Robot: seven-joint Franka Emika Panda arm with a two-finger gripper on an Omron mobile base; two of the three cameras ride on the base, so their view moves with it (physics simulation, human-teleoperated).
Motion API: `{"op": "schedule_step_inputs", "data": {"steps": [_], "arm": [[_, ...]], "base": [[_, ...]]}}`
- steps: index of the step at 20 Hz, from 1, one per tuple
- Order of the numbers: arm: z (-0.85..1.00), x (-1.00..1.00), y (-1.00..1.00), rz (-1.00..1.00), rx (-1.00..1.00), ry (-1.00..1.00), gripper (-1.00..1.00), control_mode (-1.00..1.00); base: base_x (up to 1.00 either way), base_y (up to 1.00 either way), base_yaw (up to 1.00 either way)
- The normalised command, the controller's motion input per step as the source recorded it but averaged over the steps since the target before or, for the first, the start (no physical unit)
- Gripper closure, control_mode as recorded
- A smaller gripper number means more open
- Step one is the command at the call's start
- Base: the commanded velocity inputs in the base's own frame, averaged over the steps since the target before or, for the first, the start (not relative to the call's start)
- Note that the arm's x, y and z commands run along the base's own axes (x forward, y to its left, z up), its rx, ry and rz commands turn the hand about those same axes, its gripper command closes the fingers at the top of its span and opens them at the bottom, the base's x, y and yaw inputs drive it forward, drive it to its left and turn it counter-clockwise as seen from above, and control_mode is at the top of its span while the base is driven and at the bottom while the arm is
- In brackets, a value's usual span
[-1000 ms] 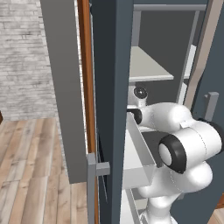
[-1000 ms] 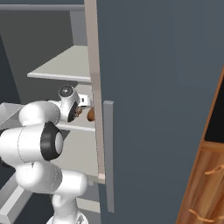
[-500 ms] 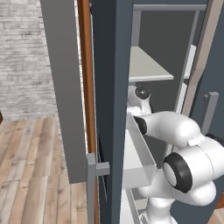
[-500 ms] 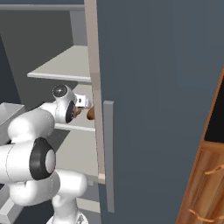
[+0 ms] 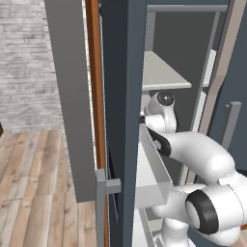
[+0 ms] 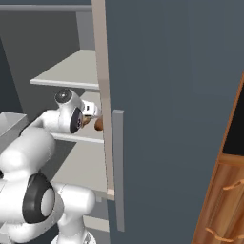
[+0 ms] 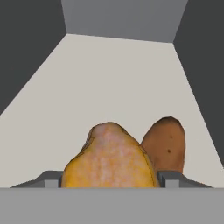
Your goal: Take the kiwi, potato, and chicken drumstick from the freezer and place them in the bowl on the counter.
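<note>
Chicken drumstick (image 7: 108, 157), golden-orange and mottled pink, sitting squarely between the two dark finger tips (image 7: 51, 180) at the bottom of the hand view, on the pale shelf (image 7: 109, 83) inside the freezer (image 5: 120, 96). Looks clamped from both sides — gripper (image 7: 108, 181) closed on the drumstick, a tip hard against each flank. Just behind and to one side in that view, touching or nearly so, the potato (image 7: 165, 143): brown, rounded, a few dark specks on the skin. Beyond both, bare pale shelf floor running back to a grey rear wall, dark side walls left and right.

From the right base view, white arm reaching in under an upper shelf (image 6: 71, 71), wrist level with the lower shelf, a small brown lump (image 6: 98, 125) peeking out just past the hand beside the edge of the open door (image 6: 171, 109) with its grey bar handle (image 6: 118, 167). From the left base view, same arm bent deep into the cabinet, hand hidden behind the dark door edge, a pulled-out drawer (image 5: 149, 178) just below the forearm. Wooden floor (image 5: 34, 193) and brick wall (image 5: 24, 62) off to the left.
</note>
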Motion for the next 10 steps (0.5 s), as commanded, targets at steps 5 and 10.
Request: {"op": "schedule_step_inputs", "data": {"steps": [5, 10], "arm": [[0.13, -0.56, -0.29, -0.02, 0.0, 0.0, 1.0, -1.0], [0.09, -0.76, -0.17, -0.03, 0.0, 0.0, 1.0, -1.0]], "base": [[0.0, 0.0, 0.0], [0.0, 0.0, 0.0]]}}
